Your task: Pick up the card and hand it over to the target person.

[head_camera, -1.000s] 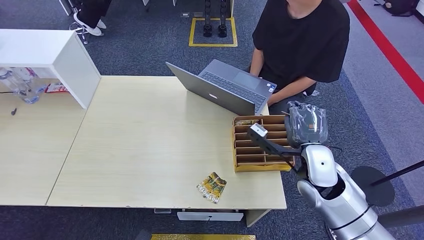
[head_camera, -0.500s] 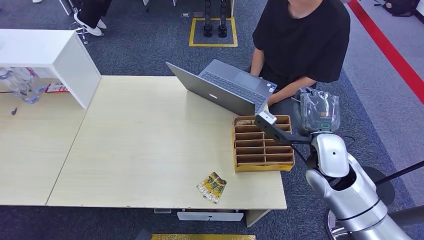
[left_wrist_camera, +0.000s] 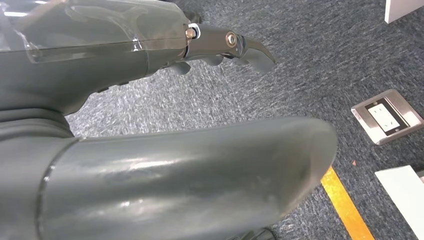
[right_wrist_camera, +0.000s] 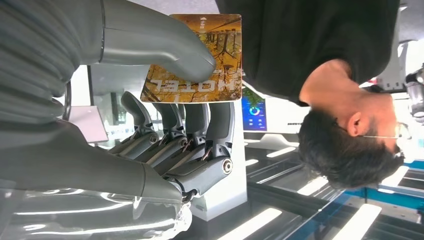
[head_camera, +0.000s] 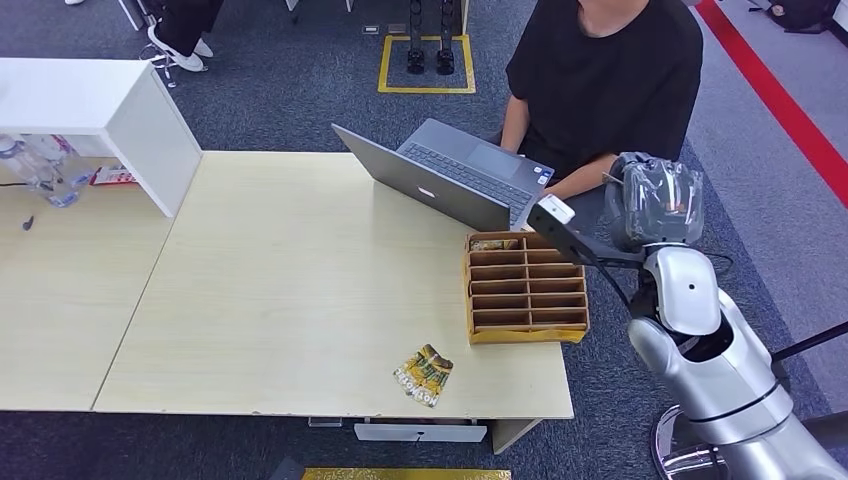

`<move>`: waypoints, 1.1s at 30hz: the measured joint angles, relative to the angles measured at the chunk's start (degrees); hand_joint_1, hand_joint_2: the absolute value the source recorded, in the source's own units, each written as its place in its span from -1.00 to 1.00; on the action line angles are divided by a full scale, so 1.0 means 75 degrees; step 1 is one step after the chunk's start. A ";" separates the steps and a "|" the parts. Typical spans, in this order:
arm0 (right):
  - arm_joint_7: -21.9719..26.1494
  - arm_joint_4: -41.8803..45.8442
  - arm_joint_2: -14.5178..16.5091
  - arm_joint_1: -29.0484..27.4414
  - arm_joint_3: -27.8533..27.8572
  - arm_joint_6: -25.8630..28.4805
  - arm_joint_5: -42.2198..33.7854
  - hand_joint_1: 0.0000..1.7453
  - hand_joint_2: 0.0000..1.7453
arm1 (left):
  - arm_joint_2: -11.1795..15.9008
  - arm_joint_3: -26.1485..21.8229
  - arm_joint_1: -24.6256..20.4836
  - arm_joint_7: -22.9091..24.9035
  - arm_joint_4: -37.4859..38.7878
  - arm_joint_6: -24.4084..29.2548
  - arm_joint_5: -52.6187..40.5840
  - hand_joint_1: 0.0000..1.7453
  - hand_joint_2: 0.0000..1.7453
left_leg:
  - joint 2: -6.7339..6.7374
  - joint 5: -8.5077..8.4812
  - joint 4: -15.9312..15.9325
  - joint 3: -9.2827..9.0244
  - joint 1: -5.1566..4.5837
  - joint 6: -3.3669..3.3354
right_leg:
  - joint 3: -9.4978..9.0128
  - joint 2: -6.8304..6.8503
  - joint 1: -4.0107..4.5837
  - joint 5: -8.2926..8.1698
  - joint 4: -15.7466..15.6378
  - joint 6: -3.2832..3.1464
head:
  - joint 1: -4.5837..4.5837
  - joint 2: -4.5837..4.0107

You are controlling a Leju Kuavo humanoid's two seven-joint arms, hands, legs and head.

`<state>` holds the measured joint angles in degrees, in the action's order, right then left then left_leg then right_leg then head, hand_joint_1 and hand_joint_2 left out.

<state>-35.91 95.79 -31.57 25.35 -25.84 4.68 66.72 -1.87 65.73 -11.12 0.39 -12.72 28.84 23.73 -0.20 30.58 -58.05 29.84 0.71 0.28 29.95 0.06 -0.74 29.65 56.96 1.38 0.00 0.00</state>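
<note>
Head view: the right hand (head_camera: 660, 200), wrapped in a clear cover, is raised off the desk (head_camera: 300, 290) beside the seated person (head_camera: 600, 80), who sits behind an open laptop (head_camera: 450, 175). A wooden compartment box (head_camera: 525, 290) stands on the desk just in front of the arm, and a loose card (head_camera: 424, 375) with a similar yellow print lies near the desk's front edge.

Right wrist view: the card (right_wrist_camera: 195, 57) is clamped between the thick grey thumb, pressed on its printed face, and the darker fingers (right_wrist_camera: 200, 120), which back it from the other side. Most of the card stands clear beyond the thumb tip, with the word HOTEL legible along one edge. The card is presented toward the person's black shirt, near the person but apart from them; no human hand is reaching for it.

Judged progress: the pick-up is complete and the card is carried toward the recipient; what remains is the person's taking of the card and its release.

Left wrist view: the left hand (left_wrist_camera: 150, 100) hangs over carpet, holding nothing visible; whether its fingers are apart or curled cannot be told.
</note>
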 joint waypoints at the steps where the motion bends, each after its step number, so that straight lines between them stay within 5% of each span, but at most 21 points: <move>1: -0.0007 -0.0022 -0.0010 0.0011 -0.0002 0.0022 -0.0026 0.60 1.00 | 0.0000 0.0001 -0.0001 0.0002 0.0002 -0.0002 -0.0005 -1.00 -1.00 | 0.0002 -0.0002 0.0002 0.0000 -0.0001 -0.0001 | 0.0000 -0.0002 0.0000 -0.0003 -0.0002 -0.0001 | 0.0000 0.0000; 33: -0.0066 -0.0740 0.0071 -0.0029 -0.0225 0.0055 -0.0439 0.62 1.00 | 0.0061 0.0014 -0.0005 0.0043 -0.0005 -0.0029 -0.0084 -1.00 -1.00 | 0.0005 0.0001 0.0009 -0.0011 0.0003 0.0002 | -0.0011 -0.0005 0.0003 -0.0001 -0.0009 -0.0001 | 0.0000 0.0000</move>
<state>-36.41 90.24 -31.04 25.13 -27.52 5.09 63.43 -1.42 65.83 -11.15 0.71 -12.76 28.62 23.10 -0.17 30.59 -57.99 29.76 0.74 0.30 29.87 0.02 -0.71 29.64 56.89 1.37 0.00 0.00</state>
